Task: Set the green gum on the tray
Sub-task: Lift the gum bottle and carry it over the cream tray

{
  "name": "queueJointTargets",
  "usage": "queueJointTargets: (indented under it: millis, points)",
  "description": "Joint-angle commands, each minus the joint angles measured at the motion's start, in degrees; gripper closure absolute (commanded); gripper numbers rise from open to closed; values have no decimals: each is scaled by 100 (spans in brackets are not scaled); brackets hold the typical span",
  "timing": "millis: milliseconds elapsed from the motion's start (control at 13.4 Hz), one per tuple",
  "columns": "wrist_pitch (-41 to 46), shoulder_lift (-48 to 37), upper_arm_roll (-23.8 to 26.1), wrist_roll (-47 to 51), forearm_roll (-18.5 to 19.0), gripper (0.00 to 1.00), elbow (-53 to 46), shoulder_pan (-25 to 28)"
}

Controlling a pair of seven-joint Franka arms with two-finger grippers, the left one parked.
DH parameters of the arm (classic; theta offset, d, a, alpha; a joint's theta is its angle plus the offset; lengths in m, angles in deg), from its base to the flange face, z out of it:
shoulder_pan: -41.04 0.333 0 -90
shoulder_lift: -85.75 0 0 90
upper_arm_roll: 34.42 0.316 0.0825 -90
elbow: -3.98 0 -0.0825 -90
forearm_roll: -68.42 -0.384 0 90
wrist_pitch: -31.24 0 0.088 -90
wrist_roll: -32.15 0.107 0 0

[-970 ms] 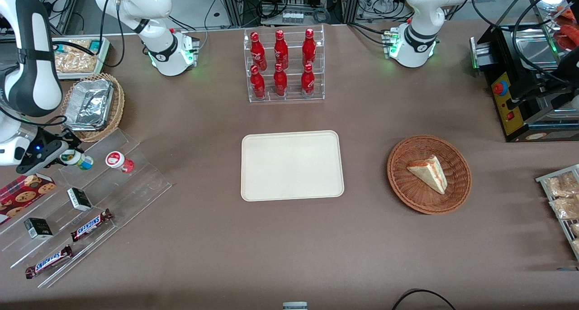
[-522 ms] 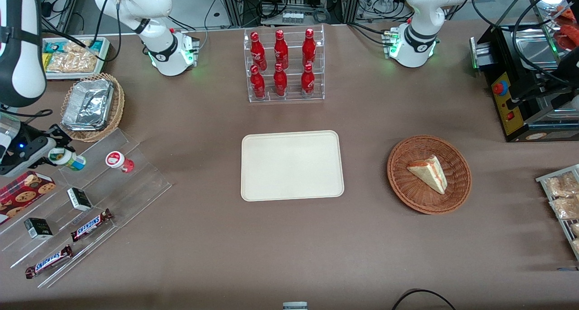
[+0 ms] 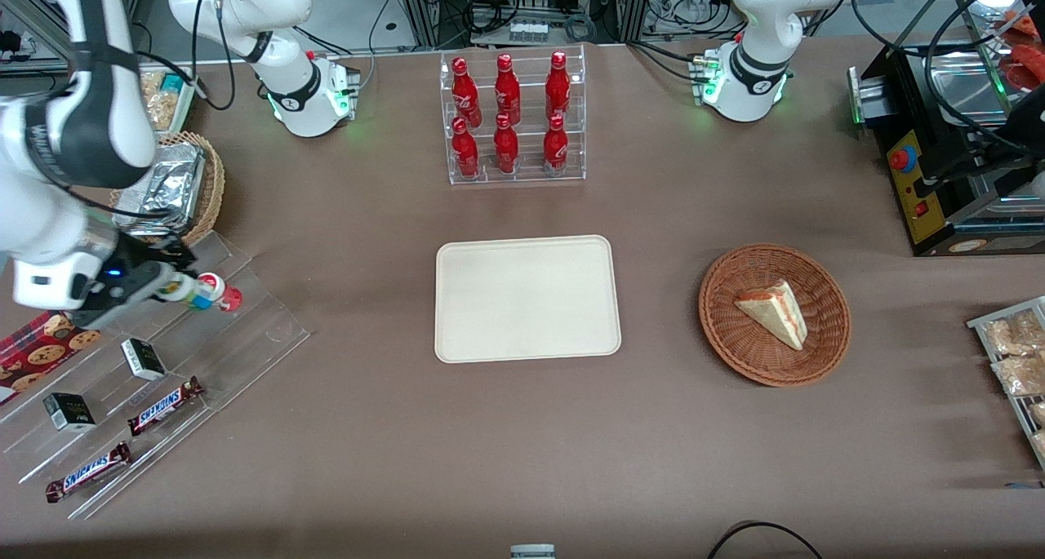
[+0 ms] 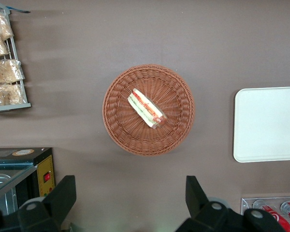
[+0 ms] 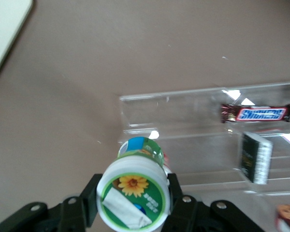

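Note:
The green gum [image 3: 193, 295] is a small canister with a white lid and green-blue body, held in my right gripper [image 3: 181, 290] above the clear stepped display shelf [image 3: 245, 330] at the working arm's end of the table. In the right wrist view the lid with its green label and yellow flower [image 5: 133, 198] sits clamped between the black fingers [image 5: 91, 194], and my gripper [image 5: 133, 205] is shut on it. The cream tray [image 3: 526, 298] lies flat at mid-table, well away from the gripper toward the parked arm; its corner shows in the wrist view [image 5: 5, 29].
A red-and-white lidded canister [image 3: 220, 292] lies on the shelf right beside the held gum. Snickers bars [image 3: 165, 405] and small black boxes [image 3: 143, 358] sit on lower steps. A foil-filled wicker basket [image 3: 167, 188], a red-bottle rack [image 3: 513, 118] and a sandwich basket [image 3: 774, 314] stand around.
The gripper with the green gum first drew away from the tray, then swung back toward it; the gum is now next to the red-and-white canister.

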Motion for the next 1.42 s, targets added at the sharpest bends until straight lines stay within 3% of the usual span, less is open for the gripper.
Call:
queueJointTargets:
  millis: [0, 224, 448, 821, 1119, 1343]
  points:
    - [143, 234, -42, 1147, -8, 100, -128, 627]
    - [64, 453, -34, 2475, -87, 100, -145, 1366]
    - [-42, 1049, -42, 3688, -490, 100, -635, 2051]
    - [-68, 2069, -42, 5701, -579, 100, -1593, 3071]
    - [-550, 2676, -42, 6476, -1070, 100, -1982, 3590]
    - [-1007, 3019, -42, 7021, -1089, 100, -2166, 3933]
